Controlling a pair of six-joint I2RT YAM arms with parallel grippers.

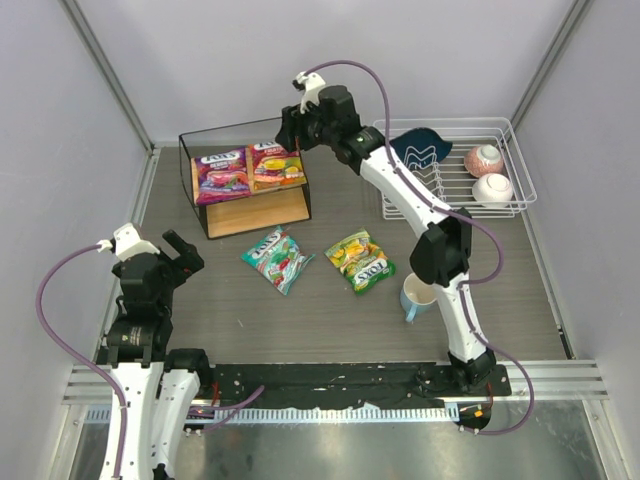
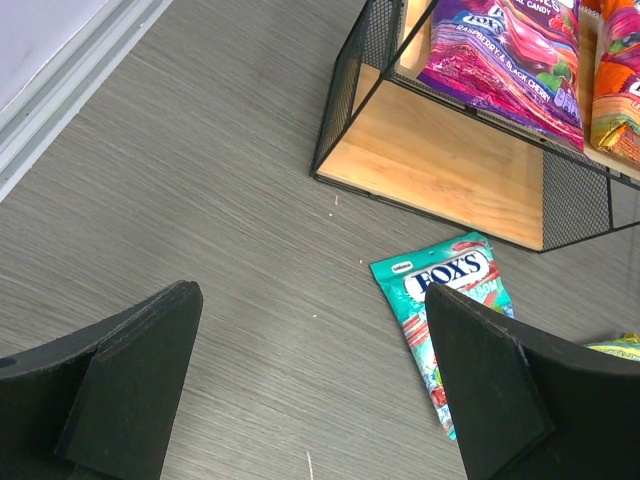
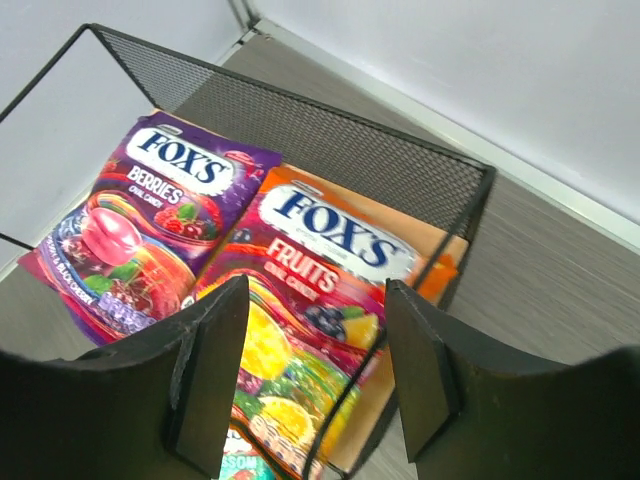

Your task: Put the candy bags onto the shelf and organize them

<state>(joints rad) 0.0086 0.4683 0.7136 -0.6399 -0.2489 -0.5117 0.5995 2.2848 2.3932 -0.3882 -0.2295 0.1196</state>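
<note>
Overhead only: whole table (image 1: 300, 320), shelf (image 1: 255, 213) at the far side, left, rack (image 1: 455, 165) right of it. On the top board, purple bag (image 1: 222, 172) and red bag (image 1: 277, 165) side by side; on the table near the shelf, teal bag (image 1: 278, 258) and yellow bag (image 1: 361, 261). From the right wrist alone: right gripper (image 3: 315, 330) above the red bag, jaws apart, nothing between. From the left wrist: left gripper (image 2: 310, 380) spread wide, holding nothing, near the teal bag.
</note>
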